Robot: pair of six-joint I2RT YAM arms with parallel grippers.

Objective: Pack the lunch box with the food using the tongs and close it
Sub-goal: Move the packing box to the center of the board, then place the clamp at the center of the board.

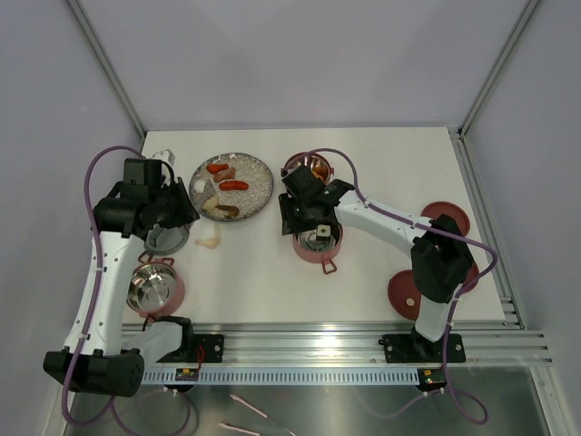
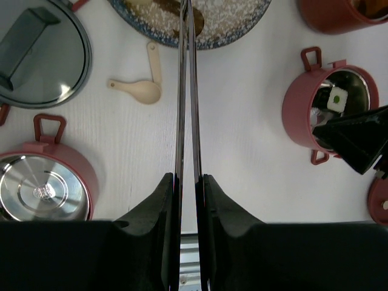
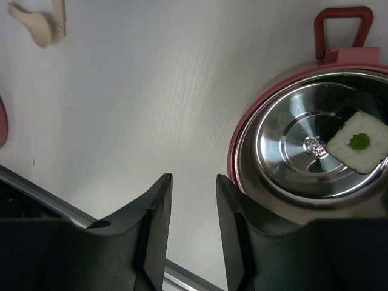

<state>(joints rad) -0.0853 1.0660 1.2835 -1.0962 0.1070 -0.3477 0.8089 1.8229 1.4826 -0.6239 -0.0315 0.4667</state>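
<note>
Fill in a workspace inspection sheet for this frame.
Surface: white table.
Job's things: empty tier; tier holding a white piece; far tier holding orange food; red and brown food on the plate; three red lids at right.
Clutter: cream spoon; grey handled lid.
Grippers: left gripper shut on the tongs; right gripper open, empty, beside the white piece's tier.
Cables: purple cables looping along both arms.
Surroundings: grey walls; aluminium rail.
</note>
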